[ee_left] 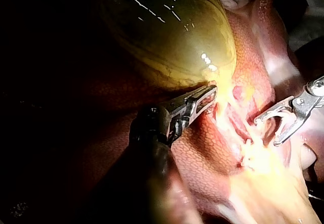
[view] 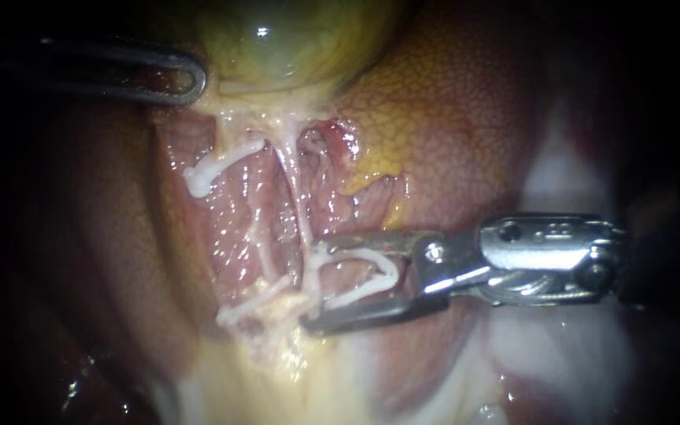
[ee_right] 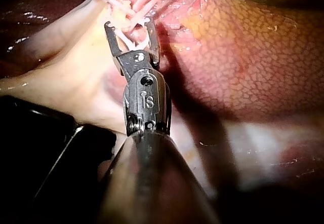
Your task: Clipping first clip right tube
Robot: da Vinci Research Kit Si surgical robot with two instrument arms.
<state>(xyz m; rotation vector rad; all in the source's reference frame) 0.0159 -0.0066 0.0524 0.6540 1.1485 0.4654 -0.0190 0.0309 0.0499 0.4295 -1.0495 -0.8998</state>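
Right instrument (view: pixel 316 287), entering from the right: jaws spread wide, with an open white clip (view: pixel 367 256) seated between them and touching both. The clip's mouth is at the lower end of the right tube (view: pixel 297 197), a pale strand descending from the gallbladder (view: pixel 277 39) beside the liver (view: pixel 450 118); whether the tube lies fully inside the clip cannot be made out. Left instrument (view: pixel 192 79): tip against pale tissue under the gallbladder, shaft lost in shadow.
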